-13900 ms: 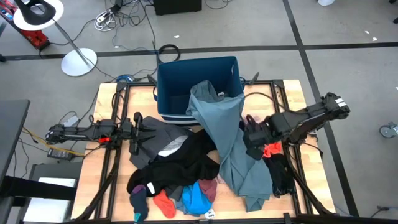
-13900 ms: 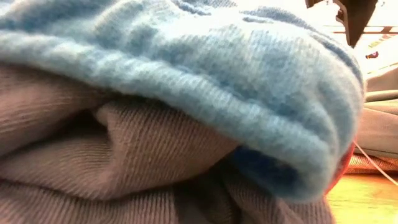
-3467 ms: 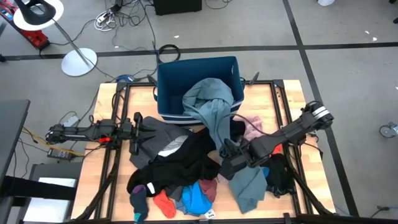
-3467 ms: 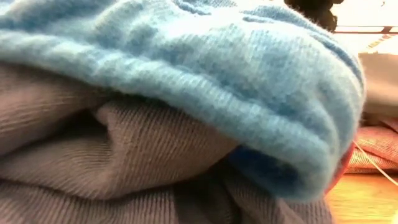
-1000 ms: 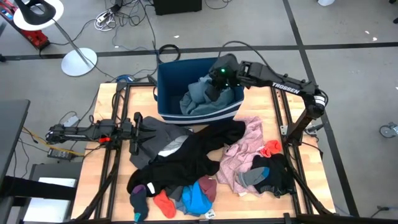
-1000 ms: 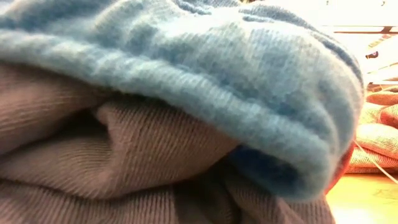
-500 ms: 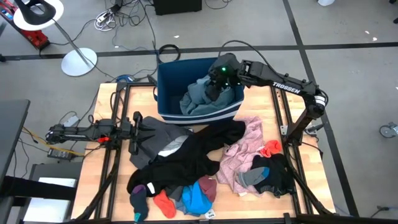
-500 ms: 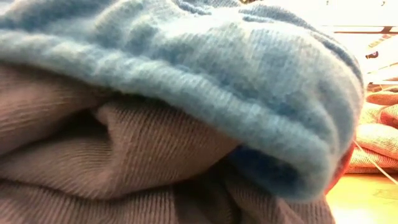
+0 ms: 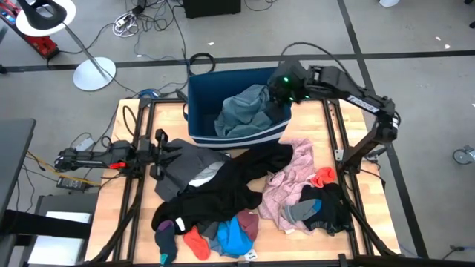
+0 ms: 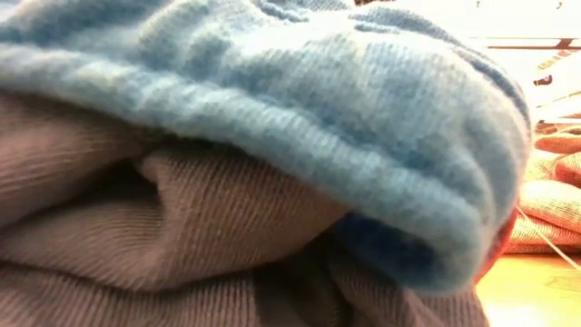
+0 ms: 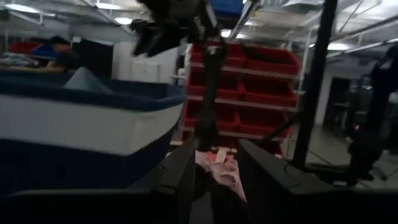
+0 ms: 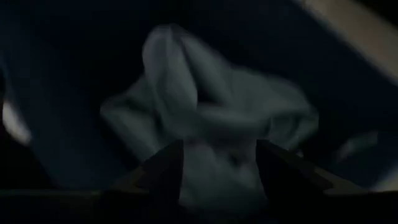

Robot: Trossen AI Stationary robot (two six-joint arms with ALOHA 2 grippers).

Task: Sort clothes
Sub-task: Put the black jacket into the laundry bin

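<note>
A grey floor (image 9: 245, 33) crossed by dark lines surrounds a wooden table (image 9: 351, 122). At the upper left stands a white lamp (image 9: 46, 16) on a round base (image 9: 94, 74), with cables (image 9: 141, 22) beside it. The left wrist view shows red bins (image 11: 261, 78) on shelves and bright ceiling lights (image 11: 339, 46).

Workshop: red storage bins (image 11: 261, 74), floor cables (image 9: 148, 18), ceiling lights.
</note>
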